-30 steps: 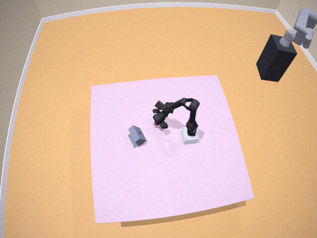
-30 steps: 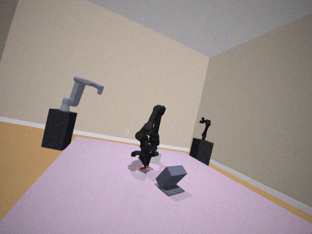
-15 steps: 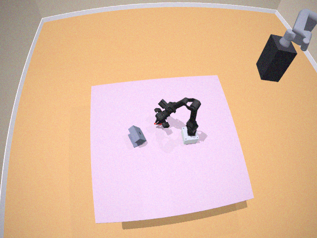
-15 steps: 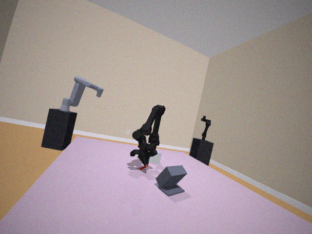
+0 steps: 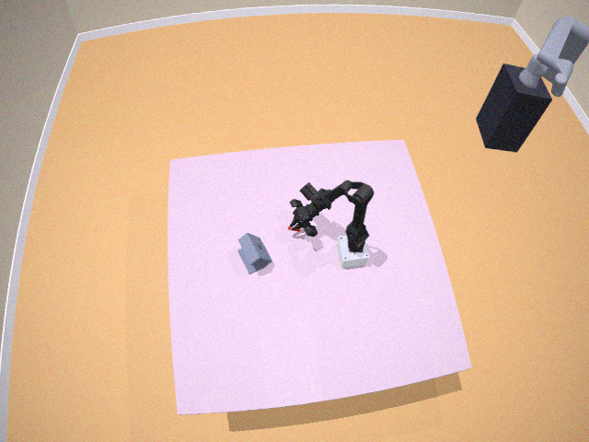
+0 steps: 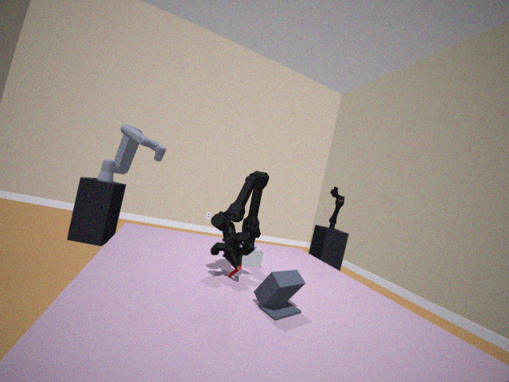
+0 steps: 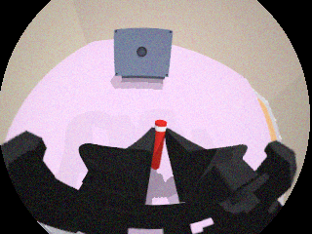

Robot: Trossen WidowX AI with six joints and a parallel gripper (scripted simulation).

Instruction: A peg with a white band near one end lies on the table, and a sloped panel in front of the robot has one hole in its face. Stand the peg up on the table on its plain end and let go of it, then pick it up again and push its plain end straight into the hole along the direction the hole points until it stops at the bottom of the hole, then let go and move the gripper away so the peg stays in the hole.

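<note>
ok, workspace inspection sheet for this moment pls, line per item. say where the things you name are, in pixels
Surface: pale pink square table top [image 5: 304, 343] [image 6: 197, 329] [image 7: 63, 112].
Job's things: red cylindrical peg with white band [image 6: 233, 272] [image 7: 157, 151], tilted, gripped near its banded end; blue-grey sloped panel block [image 5: 254, 252] [image 6: 279, 290] [image 7: 142, 63], upright, its one round hole [image 7: 141, 51] unfilled.
Clutter: nothing seen.
Gripper: black parallel-jaw gripper [image 5: 294, 228] [image 6: 238, 267] [image 7: 159, 131], shut on the peg.
Cables: nothing seen.
Surroundings: orange floor [image 5: 95, 285] [image 6: 25, 230], beige walls [image 6: 205, 103]; grey arm [image 5: 561, 42] [image 6: 128, 148] on black box pedestal [image 5: 511, 111] [image 6: 92, 213]; small black arm [image 6: 336, 212] on another.

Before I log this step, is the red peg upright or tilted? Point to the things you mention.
Tilted: the exterior view shows the peg [image 6: 233, 272] [image 7: 158, 148] slanting from the end effector [image 6: 238, 267] [image 7: 159, 131].
</note>
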